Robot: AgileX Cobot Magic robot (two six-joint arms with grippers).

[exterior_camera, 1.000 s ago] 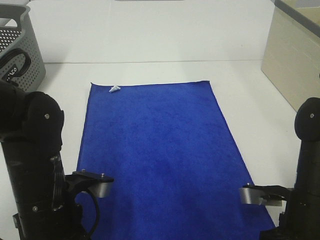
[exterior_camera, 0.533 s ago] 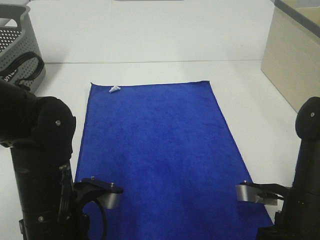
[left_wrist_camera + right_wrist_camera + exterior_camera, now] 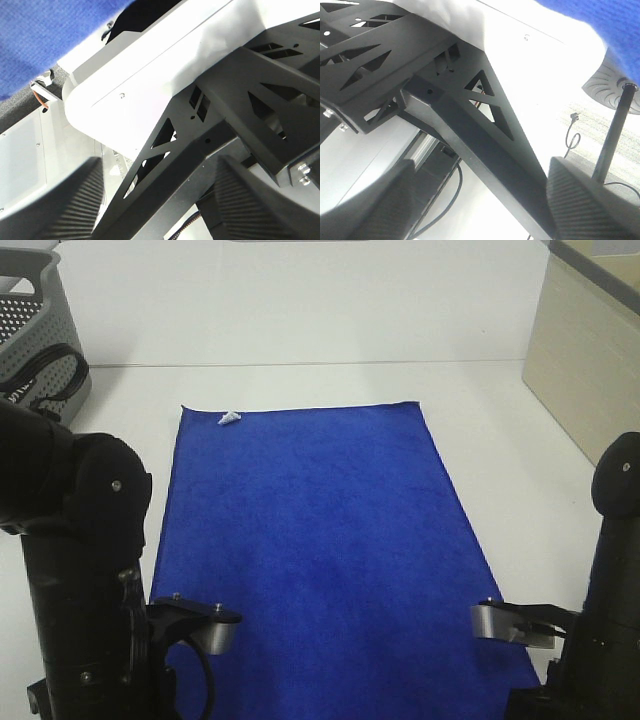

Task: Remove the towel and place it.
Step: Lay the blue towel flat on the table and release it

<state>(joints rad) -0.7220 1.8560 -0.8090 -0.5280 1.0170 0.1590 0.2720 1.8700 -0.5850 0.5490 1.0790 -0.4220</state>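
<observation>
The deep-blue towel (image 3: 310, 550) lies flat and lengthwise on the white table (image 3: 300, 320), with its small white tag (image 3: 229, 418) at the far left corner. My left arm (image 3: 85, 570) stands at the towel's near left corner and my right arm (image 3: 610, 610) at its near right corner. Both grippers are below the exterior view's edge. In the left wrist view the gripper (image 3: 155, 210) is open and empty, with a piece of the towel (image 3: 50, 40) beyond it. In the right wrist view the gripper (image 3: 480, 210) is open and empty, with the towel's edge (image 3: 600, 20) beyond it.
A grey perforated basket (image 3: 35, 340) stands at the far left. A beige cabinet (image 3: 590, 360) stands along the right side. Both wrist views look at black frame struts (image 3: 240, 115) and the white table edge (image 3: 520, 45) under the table's front.
My left arm has shifted right at the towel's near left corner. My right arm has shifted slightly. The towel has not moved.
</observation>
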